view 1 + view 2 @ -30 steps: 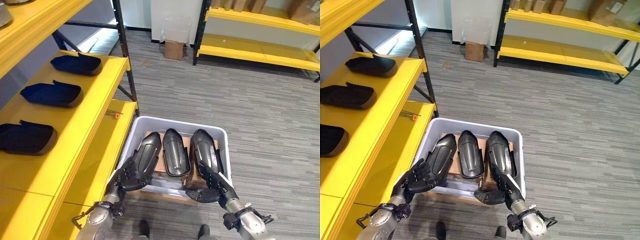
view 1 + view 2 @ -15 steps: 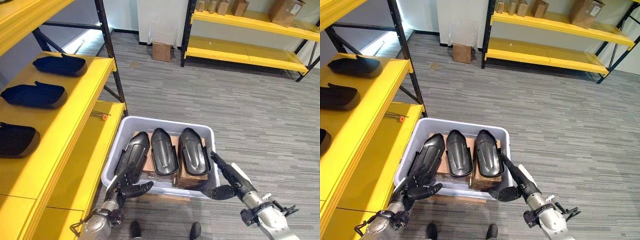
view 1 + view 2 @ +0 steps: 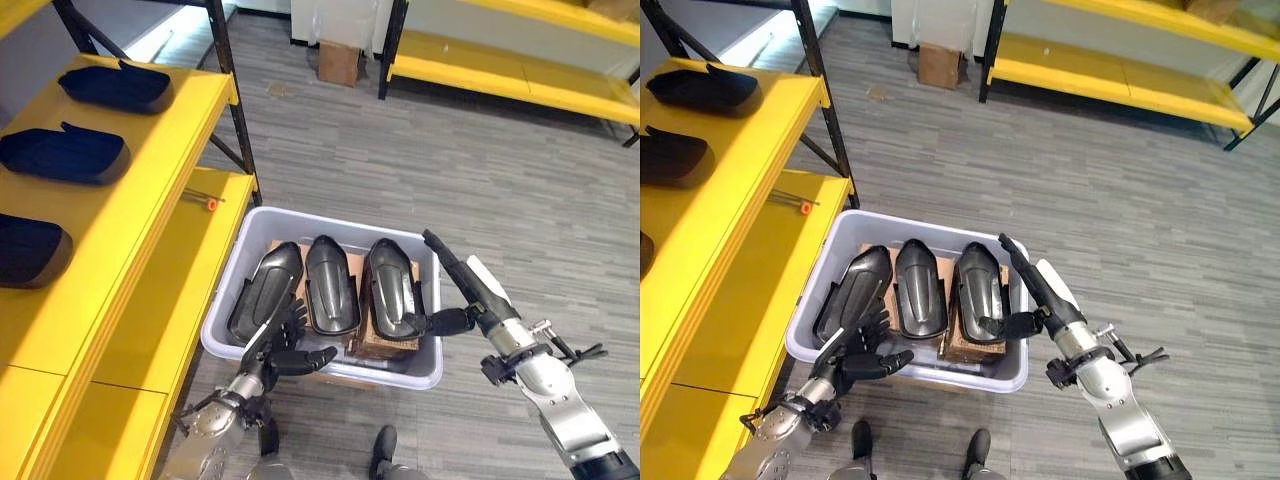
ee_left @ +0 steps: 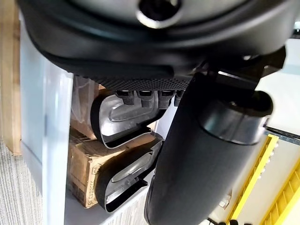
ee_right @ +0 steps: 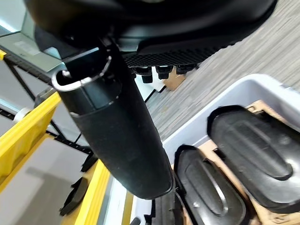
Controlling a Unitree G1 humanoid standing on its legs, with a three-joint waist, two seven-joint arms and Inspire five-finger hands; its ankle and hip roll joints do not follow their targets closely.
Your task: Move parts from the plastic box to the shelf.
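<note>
Reaching for a fresh part is the step in hand, judging by how both hands frame the plastic box (image 3: 232, 345) with nothing held. Three dark parts lie side by side in it on cardboard blocks: the left part (image 3: 264, 293), the middle part (image 3: 330, 284) and the right part (image 3: 391, 288). The left hand (image 3: 283, 349) hovers at the box's 7 o'clock corner, its fingers (image 3: 296, 312) loosely spread over the near rim just short of the left part, gripping nothing. The right hand (image 3: 470, 291) sits at the box's 3 o'clock side, fingers straight and pointing toward 11 o'clock above the rim, thumb reaching inward close to the right part; whether it touches cannot be told. More parts (image 3: 64, 155) already rest on the yellow shelf (image 3: 170, 190) at 10 o'clock from the box. Next, I judge, one hand must drop inside the box and close round a part's edge, most likely the left hand on the left part, since that one lies nearest the shelf. Then comes a lift clear of the rim and a swing toward 10 o'clock.
</note>
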